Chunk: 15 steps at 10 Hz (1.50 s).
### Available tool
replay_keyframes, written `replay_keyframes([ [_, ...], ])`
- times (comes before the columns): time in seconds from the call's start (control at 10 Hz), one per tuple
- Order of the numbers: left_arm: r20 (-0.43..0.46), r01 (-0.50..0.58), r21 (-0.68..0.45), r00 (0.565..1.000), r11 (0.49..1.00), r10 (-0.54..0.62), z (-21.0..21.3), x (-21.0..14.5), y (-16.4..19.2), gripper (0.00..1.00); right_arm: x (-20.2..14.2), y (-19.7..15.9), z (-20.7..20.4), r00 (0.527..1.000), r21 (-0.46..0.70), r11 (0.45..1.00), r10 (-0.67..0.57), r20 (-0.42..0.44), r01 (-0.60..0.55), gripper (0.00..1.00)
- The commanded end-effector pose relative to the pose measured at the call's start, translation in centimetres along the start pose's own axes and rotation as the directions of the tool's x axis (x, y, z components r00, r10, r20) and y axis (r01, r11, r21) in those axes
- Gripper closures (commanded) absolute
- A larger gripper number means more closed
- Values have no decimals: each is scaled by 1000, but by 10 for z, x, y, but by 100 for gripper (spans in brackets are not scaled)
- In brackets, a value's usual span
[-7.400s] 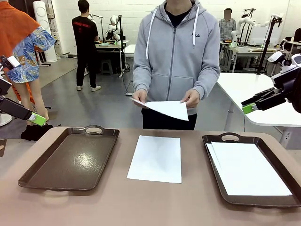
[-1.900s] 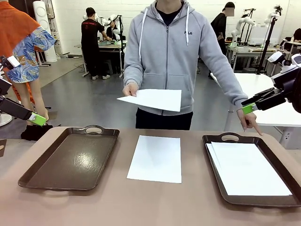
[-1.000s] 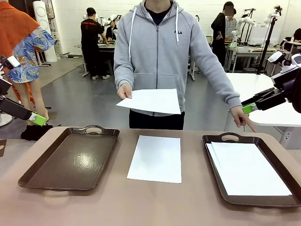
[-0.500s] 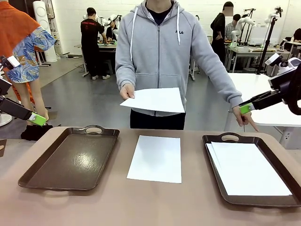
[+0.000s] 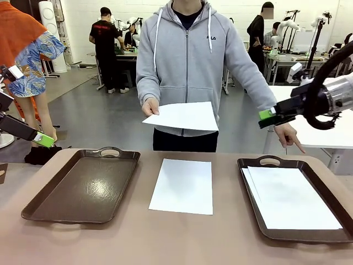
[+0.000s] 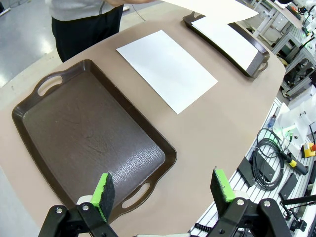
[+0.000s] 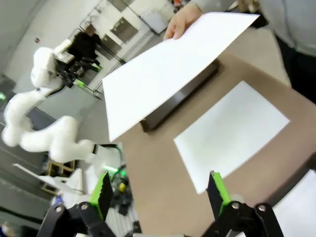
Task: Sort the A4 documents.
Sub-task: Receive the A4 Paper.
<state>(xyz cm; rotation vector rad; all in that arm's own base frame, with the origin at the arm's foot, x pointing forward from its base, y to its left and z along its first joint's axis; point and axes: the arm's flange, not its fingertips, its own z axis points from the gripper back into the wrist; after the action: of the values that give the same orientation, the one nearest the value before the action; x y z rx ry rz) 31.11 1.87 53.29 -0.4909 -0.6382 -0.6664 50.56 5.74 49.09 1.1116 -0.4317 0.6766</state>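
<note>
Gotta pinch that thin white A4 paper sheet [image 5: 185,116] by its free edge, probably light and floppy; right tool [image 5: 266,118] spread wide.

Grey floor [image 5: 110,118], white wall [image 5: 157,11], worktables [image 5: 129,54] behind, brightly lit.

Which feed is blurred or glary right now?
Right wrist view: soft all over, the held sheet smeared at its edges. Front view: sharp, with light sheen on the empty tray. Left wrist view: sharp, the table edge bowed by the wide lens, sheen on that tray.
</note>
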Motion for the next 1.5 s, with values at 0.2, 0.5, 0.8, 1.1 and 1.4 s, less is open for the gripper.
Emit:
replay_keyframes([
  [0.2, 11, 9, -17, 1000, 1000, -9, 0, -1, 2, 0, 32, -32, -28, 966, 61, 965, -252, -62, 255, 0],
  [0.5, 11, 9, -17, 1000, 1000, -9, 0, -1, 2, 0, 42, -42, -46, 927, 98, 922, -369, -73, 375, 0],
  [0.8, 11, 9, -17, 1000, 1000, -9, 0, -1, 2, 0, 47, -52, -74, 899, 208, 875, -435, -53, 436, 0],
  [1.1, 11, 9, -17, 1000, 1000, -9, 0, -1, 2, 0, 54, -66, -109, 869, 274, 831, -493, -44, 485, 0],
  [1.4, 11, 9, -17, 1000, 1000, -9, 0, -1, 2, 0, 67, -74, -133, 837, 305, 792, -546, -33, 529, 0],
])
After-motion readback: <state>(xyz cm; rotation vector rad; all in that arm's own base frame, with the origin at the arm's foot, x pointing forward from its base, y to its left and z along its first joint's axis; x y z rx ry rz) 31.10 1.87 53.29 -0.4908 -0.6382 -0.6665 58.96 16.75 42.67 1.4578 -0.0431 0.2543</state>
